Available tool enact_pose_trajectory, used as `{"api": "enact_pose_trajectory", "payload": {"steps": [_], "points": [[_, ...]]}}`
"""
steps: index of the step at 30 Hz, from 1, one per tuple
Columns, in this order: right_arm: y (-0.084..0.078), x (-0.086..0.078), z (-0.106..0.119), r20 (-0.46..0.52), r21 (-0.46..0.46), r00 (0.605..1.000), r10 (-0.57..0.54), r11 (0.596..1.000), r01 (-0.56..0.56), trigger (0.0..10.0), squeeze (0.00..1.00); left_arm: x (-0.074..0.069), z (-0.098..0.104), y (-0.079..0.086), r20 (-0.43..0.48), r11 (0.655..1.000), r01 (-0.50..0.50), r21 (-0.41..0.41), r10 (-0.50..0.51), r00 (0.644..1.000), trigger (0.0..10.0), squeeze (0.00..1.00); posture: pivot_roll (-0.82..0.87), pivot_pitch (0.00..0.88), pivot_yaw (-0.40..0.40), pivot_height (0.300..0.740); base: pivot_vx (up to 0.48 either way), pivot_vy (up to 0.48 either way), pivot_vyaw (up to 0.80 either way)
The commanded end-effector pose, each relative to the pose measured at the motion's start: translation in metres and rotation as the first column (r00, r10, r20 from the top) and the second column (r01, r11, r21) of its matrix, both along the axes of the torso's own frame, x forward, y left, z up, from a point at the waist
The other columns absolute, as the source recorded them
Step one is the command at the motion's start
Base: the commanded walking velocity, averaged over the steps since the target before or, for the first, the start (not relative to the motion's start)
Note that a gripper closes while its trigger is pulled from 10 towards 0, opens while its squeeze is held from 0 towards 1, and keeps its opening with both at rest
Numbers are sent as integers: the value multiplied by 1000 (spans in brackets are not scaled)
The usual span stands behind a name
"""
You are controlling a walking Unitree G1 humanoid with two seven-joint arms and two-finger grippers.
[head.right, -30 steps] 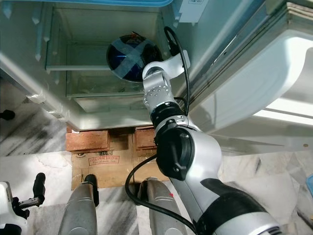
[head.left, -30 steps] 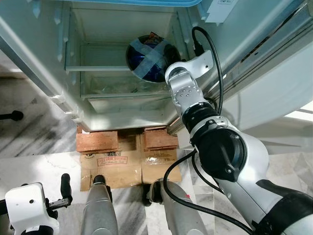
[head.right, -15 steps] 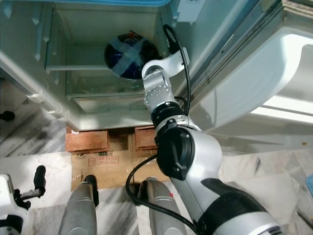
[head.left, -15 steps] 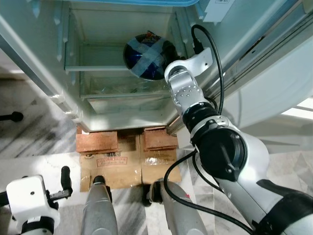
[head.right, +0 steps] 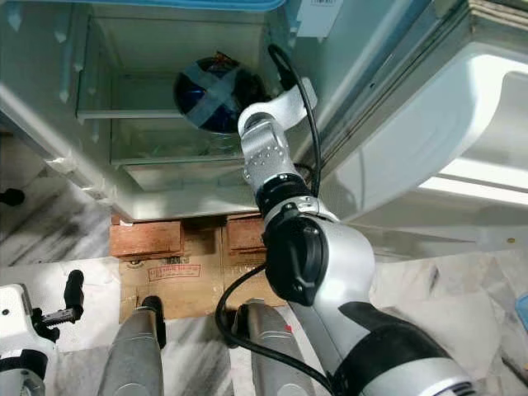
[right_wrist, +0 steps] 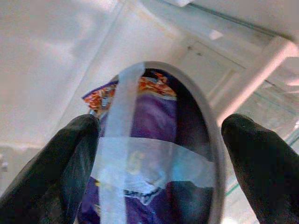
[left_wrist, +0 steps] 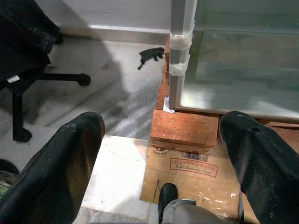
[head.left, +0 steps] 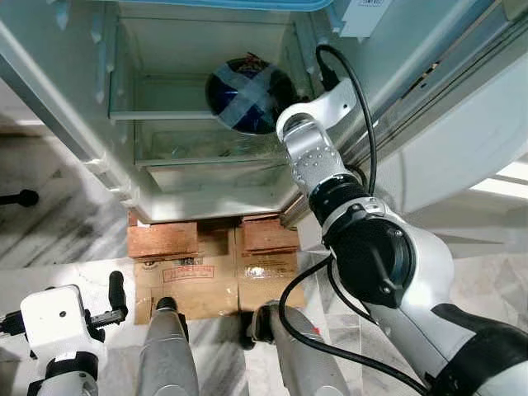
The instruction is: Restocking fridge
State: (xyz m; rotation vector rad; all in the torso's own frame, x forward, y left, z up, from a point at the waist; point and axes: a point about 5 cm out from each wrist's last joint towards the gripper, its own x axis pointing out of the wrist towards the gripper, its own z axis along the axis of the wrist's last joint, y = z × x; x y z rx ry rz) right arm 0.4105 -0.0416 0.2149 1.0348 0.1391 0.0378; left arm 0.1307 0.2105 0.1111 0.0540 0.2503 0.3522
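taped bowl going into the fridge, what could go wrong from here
The right gripper holds the taped bowl by its sides, tilted over the glass shelf; if the grip loosens it could drop onto the glass. The tape cross is all that keeps the snack packet in. The right arm's black cable loops near the fridge wall and might snag.

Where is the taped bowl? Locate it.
The taped bowl sits inside the open fridge, above its glass shelf, between the right gripper's fingers.
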Motion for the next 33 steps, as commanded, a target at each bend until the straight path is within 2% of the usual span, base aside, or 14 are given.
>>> {"api": "enact_pose_trajectory", "payload": {"steps": [1,9,14,15,17,18,19,20,21,29,33], "points": [[2,-3,-11,-33,-22,999,16,1000,-17,10000,851,-5,-6,1,-37,1000,-21,2,21,999,10000,0,334,347,-192,740,0,0,0],[7,-5,-16,-42,-32,998,42,999,-43,10000,776,-7,-6,-2,-33,1000,-5,-9,5,999,10000,0,324,361,-194,740,0,0,0],[10,-6,-15,-39,-46,998,53,997,-55,10000,765,-5,-5,-2,-27,1000,-7,-12,6,1000,10000,0,320,362,-197,740,0,0,0],[10,-6,-15,-37,-54,998,57,997,-59,10000,733,-5,-5,-2,-26,1000,-8,-12,7,1000,10000,0,320,362,-197,740,0,0,0],[12,-6,-16,-27,-71,997,73,995,-74,10000,322,-5,-6,-2,-26,1000,-10,-13,10,1000,10000,0,317,360,-199,740,0,0,0],[12,-6,-16,-25,-90,997,74,993,-76,10000,322,-5,-6,-2,-25,1000,-11,-13,11,1000,10000,0,316,359,-201,740,0,0,0],[12,-7,-17,-20,-109,997,78,991,-80,10000,55,-4,-6,-2,-25,1000,-11,-14,11,1000,10000,0,313,359,-203,740,0,0,0],[12,-7,-18,-18,-122,997,81,989,-83,10000,55,-4,-6,-2,-24,1000,-11,-14,11,1000,10000,0,312,358,-203,740,0,0,0],[11,-7,-18,-16,-133,996,82,988,-83,10000,0,-3,-6,-2,-23,1000,-11,-14,11,1000,10000,0,311,358,-203,740,0,0,0],[3,-5,-18,55,-217,993,109,972,-94,10000,0,1,-8,-2,-19,1000,-4,-15,4,1000,10000,0,302,343,-192,740,0,0,0],[-4,-4,-18,48,-236,996,81,969,-67,10000,0,5,-7,-1,-12,1000,-1,-9,1,1000,10000,0,303,339,-189,740,0,0,0]]}}
